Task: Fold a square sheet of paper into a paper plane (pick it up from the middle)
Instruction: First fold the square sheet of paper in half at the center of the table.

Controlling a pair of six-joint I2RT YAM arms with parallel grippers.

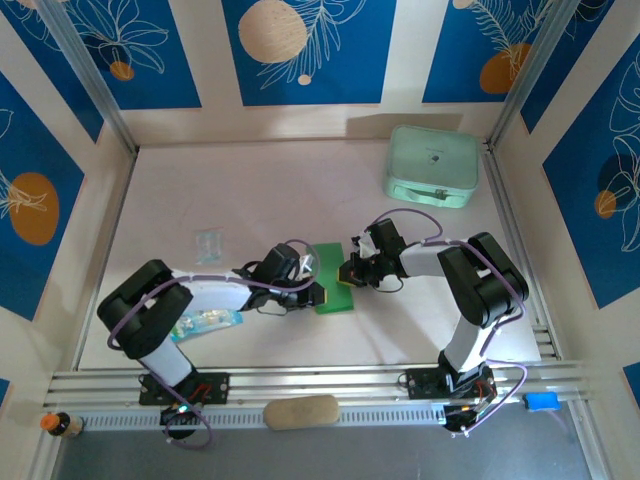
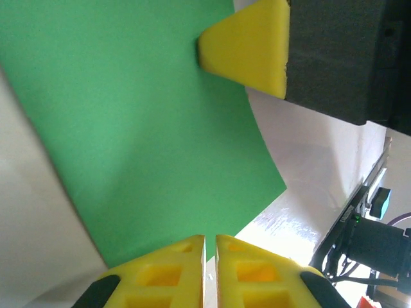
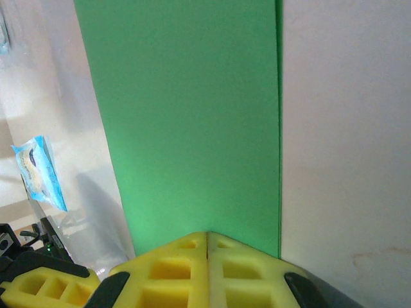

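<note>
Well short of the mint case, the square sheet of paper lies on the worktop, the right jaws shut, pressing its case-side edge, likely pinning it, while the left jaws, nearly together, meet the edge away from the case.

Bright green sheet of paper, rectangular in outline, lies mid-table.

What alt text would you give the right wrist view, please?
A green sheet of paper runs up the middle, its near edge pressed down under the shut yellow right gripper. A white table lies around it, with a small blue-printed packet at left.
</note>
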